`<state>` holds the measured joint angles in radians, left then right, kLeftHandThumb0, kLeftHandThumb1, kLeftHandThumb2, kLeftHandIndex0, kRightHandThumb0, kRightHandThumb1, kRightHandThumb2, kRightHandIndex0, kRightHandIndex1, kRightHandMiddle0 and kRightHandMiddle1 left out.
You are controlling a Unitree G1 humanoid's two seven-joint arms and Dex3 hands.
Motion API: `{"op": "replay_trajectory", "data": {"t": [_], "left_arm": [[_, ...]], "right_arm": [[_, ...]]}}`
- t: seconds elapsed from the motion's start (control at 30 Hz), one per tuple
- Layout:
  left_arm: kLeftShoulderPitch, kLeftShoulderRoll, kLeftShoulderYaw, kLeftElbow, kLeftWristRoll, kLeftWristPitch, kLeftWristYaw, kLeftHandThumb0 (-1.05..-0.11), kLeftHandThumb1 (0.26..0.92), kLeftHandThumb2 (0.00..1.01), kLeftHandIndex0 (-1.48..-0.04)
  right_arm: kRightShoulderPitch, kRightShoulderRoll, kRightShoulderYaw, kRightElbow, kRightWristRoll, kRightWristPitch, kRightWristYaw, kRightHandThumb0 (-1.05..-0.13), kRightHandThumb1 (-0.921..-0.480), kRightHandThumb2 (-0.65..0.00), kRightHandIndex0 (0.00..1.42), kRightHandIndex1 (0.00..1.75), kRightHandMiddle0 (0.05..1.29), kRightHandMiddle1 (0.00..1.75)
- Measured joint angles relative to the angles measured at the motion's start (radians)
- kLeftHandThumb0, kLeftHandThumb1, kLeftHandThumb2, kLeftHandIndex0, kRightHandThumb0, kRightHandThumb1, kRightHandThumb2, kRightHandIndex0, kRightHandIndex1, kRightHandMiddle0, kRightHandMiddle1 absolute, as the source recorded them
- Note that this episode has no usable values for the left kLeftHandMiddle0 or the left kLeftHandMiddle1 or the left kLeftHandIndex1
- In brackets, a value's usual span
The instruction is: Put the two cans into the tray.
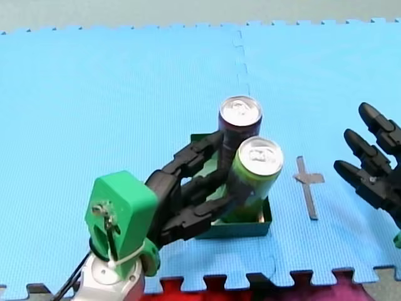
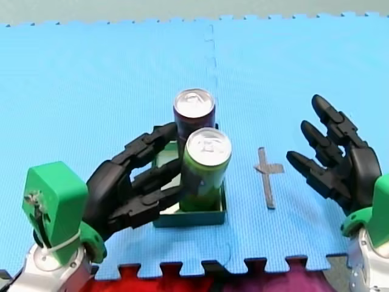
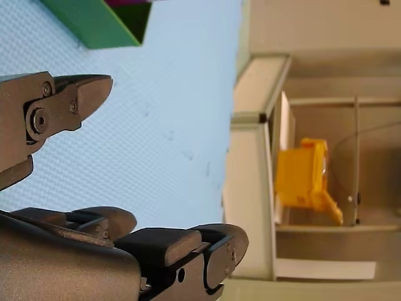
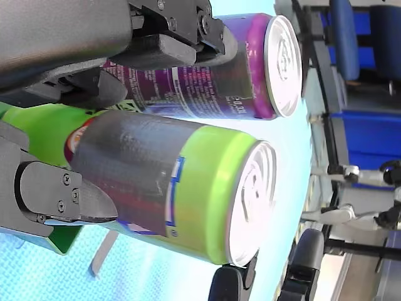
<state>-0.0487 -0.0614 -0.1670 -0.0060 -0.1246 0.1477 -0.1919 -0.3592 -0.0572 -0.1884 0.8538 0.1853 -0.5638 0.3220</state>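
A green can (image 1: pixel 254 182) leans to the right in the small green tray (image 1: pixel 241 229) near the mat's front edge. A purple can (image 1: pixel 239 122) stands upright just behind it, at the tray's far end. My left hand (image 1: pixel 194 188) reaches in from the lower left with its fingers curled on the green can's side. The second wrist view has the green can (image 4: pixel 188 188) between the thumb and the fingers, with the purple can (image 4: pixel 207 88) right behind the fingers. My right hand (image 2: pixel 331 161) is over the mat to the right of the tray, holding nothing.
A grey tape cross (image 1: pixel 308 185) lies on the blue foam mat between the tray and my right hand. The mat's jagged front edge (image 2: pixel 200 267) runs just below the tray. In the first wrist view, a corner of the green tray (image 3: pixel 94 25) sits beyond dark fingers.
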Motion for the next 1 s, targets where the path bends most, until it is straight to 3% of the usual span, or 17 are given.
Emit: {"op": "replay_trajectory", "data": {"t": [0.37, 0.47, 0.67, 1.0], "left_arm": [[0.009, -0.020, 0.011, -0.007, -0.010, 0.005, 0.014, -1.048, 0.921, 0.21, -0.21], [0.016, -0.018, -0.001, -0.006, 0.055, -0.065, 0.055, -1.048, 0.921, 0.21, -0.21], [0.043, 0.009, -0.024, -0.059, 0.227, -0.160, 0.163, -1.048, 0.918, 0.08, -0.23], [0.102, 0.014, -0.060, -0.198, 0.346, -0.158, 0.230, -1.048, 0.921, 0.06, -0.26]], "right_arm": [[0.000, -0.002, 0.000, -0.001, 0.000, 0.003, 0.000, -0.925, -0.919, -0.001, 0.43, 0.00, 0.38, 0.00], [0.001, -0.002, 0.000, -0.001, 0.000, 0.004, 0.001, -0.925, -0.918, 0.000, 0.43, 0.00, 0.38, 0.00], [0.002, -0.002, 0.000, 0.000, 0.000, 0.004, 0.001, -0.926, -0.918, 0.000, 0.43, 0.00, 0.38, 0.00], [0.001, -0.004, -0.001, 0.004, 0.003, 0.008, 0.006, -0.926, -0.917, 0.000, 0.43, 0.00, 0.38, 0.00]]}}
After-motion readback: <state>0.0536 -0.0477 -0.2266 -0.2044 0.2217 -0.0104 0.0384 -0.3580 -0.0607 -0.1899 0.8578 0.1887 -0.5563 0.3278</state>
